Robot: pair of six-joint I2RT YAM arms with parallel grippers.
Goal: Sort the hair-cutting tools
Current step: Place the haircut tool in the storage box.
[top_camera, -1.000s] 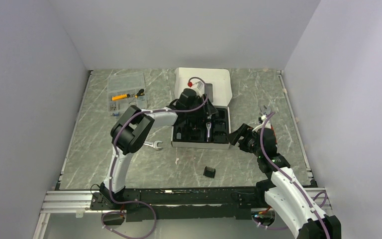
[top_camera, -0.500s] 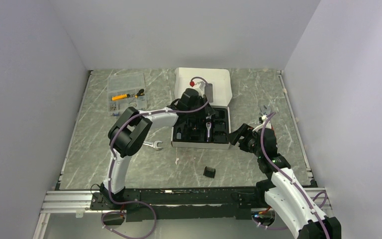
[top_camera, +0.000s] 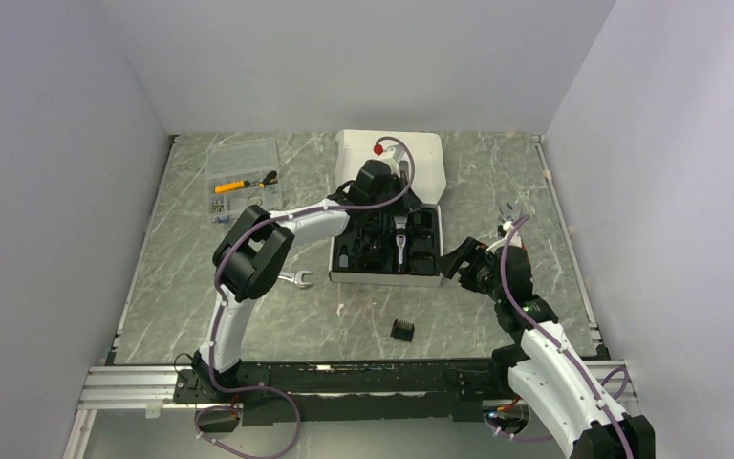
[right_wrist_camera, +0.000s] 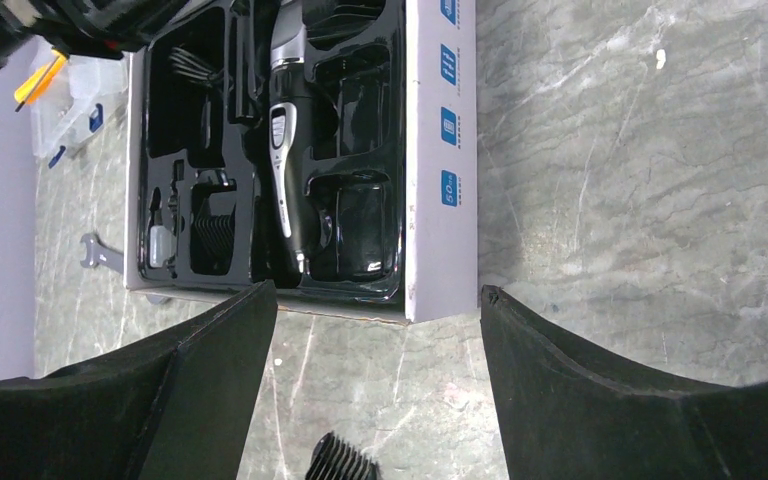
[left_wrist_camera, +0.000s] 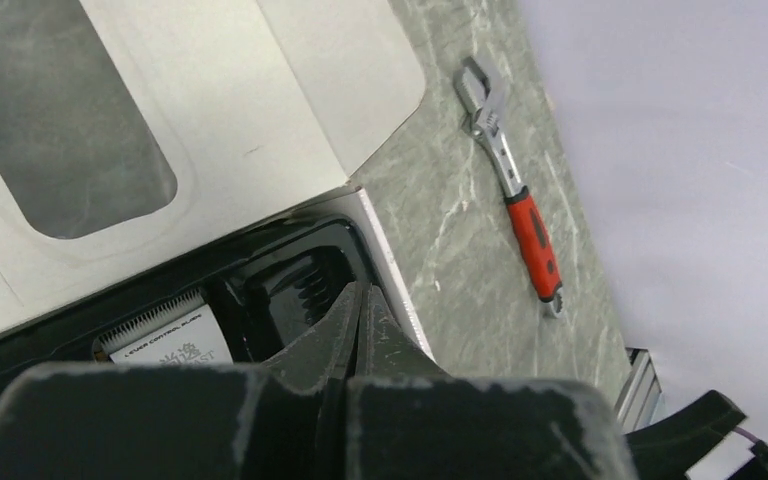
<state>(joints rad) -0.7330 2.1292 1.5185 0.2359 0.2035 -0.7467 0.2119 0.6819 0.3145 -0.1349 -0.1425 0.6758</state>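
In the middle of the grey marbled table (top_camera: 497,172), a white cardboard box (right_wrist_camera: 440,150) holds a glossy black moulded tray (right_wrist_camera: 175,100), with the black-and-silver hair clipper (right_wrist_camera: 285,170) lying in its central slot. One ribbed black comb attachment (top_camera: 401,329) sits loose toward the near edge. The left gripper (left_wrist_camera: 360,295) hovers over the box's far side, fingers pressed together on nothing, hiding part of the tray. The right gripper (right_wrist_camera: 378,295) hangs spread wide and empty by the box's near-right corner.

Left arm (top_camera: 232,320) and right arm (top_camera: 559,368) are the same build: white shells on the long links, fat black joint housings, a purple cable (top_camera: 503,258) looped loosely along each. Jaws are chunky matte black, a bit scuffed.
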